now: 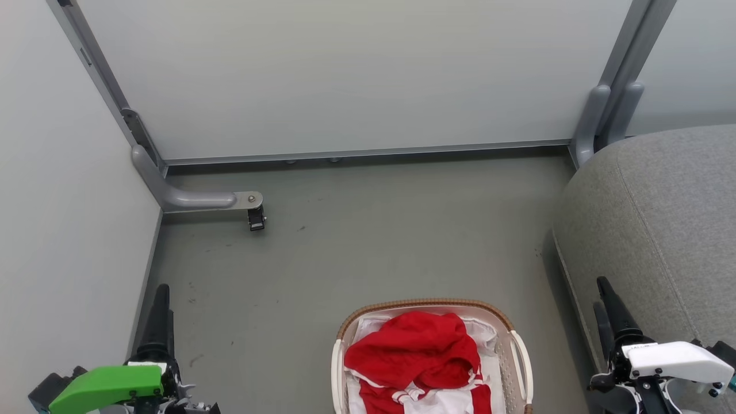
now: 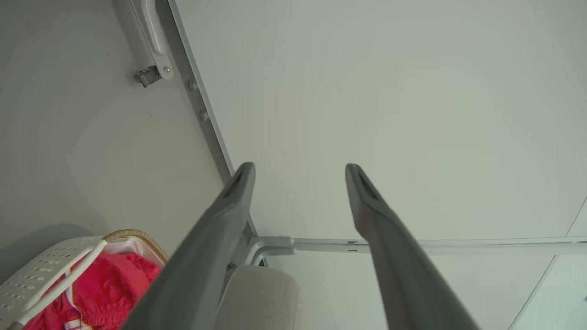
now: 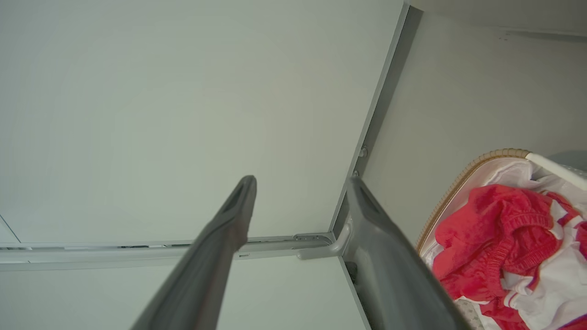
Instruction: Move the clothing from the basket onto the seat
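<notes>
Clothing [image 1: 414,351] lies heaped in the basket [image 1: 425,303] near the seat [image 1: 661,201]; left pincer [image 2: 298,172] and right pincer [image 3: 300,183] both gape, empty.

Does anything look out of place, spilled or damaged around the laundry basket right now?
Nothing stands out. The red clothing lies crumpled inside the basket, which stands upright on the floor beside the seat. A few small dark scuffs mark the floor, nothing more.
</notes>
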